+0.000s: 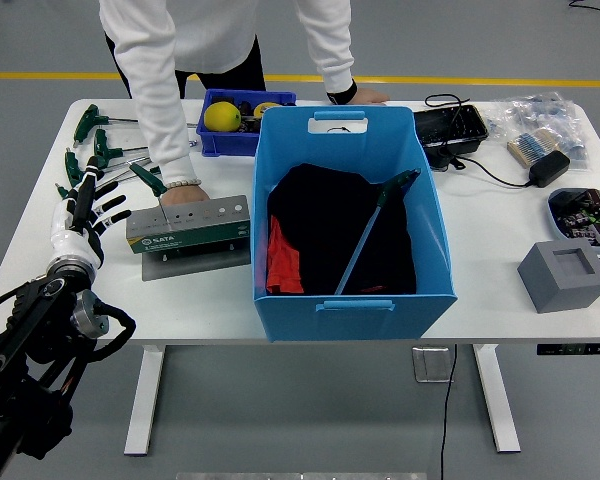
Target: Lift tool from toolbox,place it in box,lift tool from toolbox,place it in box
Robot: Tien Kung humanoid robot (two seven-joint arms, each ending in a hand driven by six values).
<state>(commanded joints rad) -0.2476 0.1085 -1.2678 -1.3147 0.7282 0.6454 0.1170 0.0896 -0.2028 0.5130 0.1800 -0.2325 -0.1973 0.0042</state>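
Head view: my left hand (85, 212) sits low at the table's left side, fingers spread, holding nothing. Right arm isn't in frame. Green T-handle tools (98, 152) lie on the white table (500, 230) just beyond the fingertips, toward the far-left corner; nearest one is almost touching the fingers, can't tell if it actually is. Their shafts run roughly left-right, handles at the left, tips pointing right toward the person's sleeve. Toolbox (188, 226), a green tool holder, is just right of my hand, and the person's hand (184, 193) rests on its top. One long tool (372, 230) already leans inside the blue box (352, 215), handle up at the far right, shaft slanting down toward the near left, over dark cloth.

Judgement: first placement is done, second lift is next. Left hand is the only candidate, and it needs to go right, toward the tool standing in the toolbox, crossing the shaft axis to wrap it. Risk: snagging neighbouring tools.
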